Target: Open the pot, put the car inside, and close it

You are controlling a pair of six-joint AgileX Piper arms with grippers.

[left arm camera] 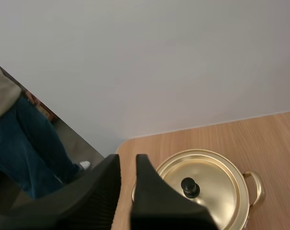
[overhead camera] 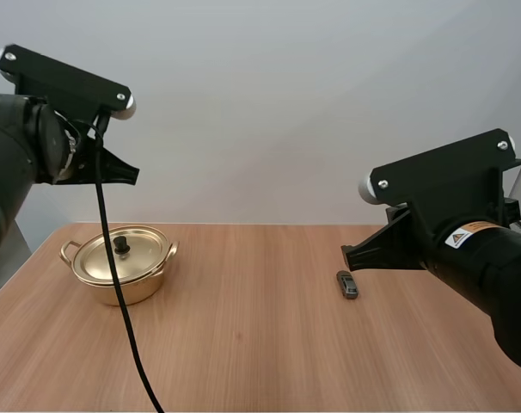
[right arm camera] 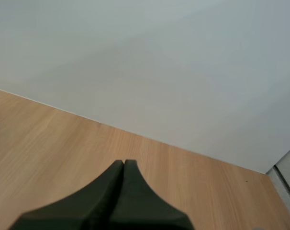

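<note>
Sitting lidded, pot (overhead camera: 133,290), car (overhead camera: 346,285) well apart

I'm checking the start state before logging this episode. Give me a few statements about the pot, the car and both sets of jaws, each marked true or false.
1. The lid sits on the pot. True.
2. The toy car is inside the pot. False: it lies on the table, near the right jaws and far from the pot.
3. The right jaws are shut on nothing. True.
4. The left jaws grip the lid's knob. False: they stand slightly apart, raised clear of the pot, holding nothing.
</note>
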